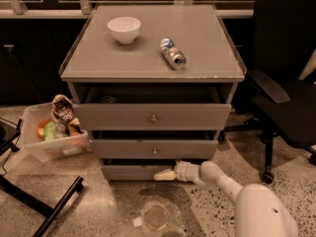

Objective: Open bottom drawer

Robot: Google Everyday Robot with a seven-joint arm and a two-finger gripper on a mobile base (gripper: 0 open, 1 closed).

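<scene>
A clear plastic bin (47, 149) holding snacks sits on the floor at the left, against the cabinet. A white bowl (124, 28) stands on the grey counter (207, 43). The bottom drawer (129, 172) is the lowest of three, just above the floor, with a dark gap above its front. The gripper (164, 175) is right at that front, near its middle; it is open. A can (173, 53) lies on its side right of the bowl. A black office chair (284, 83) stands on the right.

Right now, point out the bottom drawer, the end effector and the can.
bottom drawer (128, 172): camera view, bare left part of its front panel.
end effector (161, 175): camera view, its pale tip, against the bottom drawer's front.
can (173, 54): camera view, middle of its body.
</scene>
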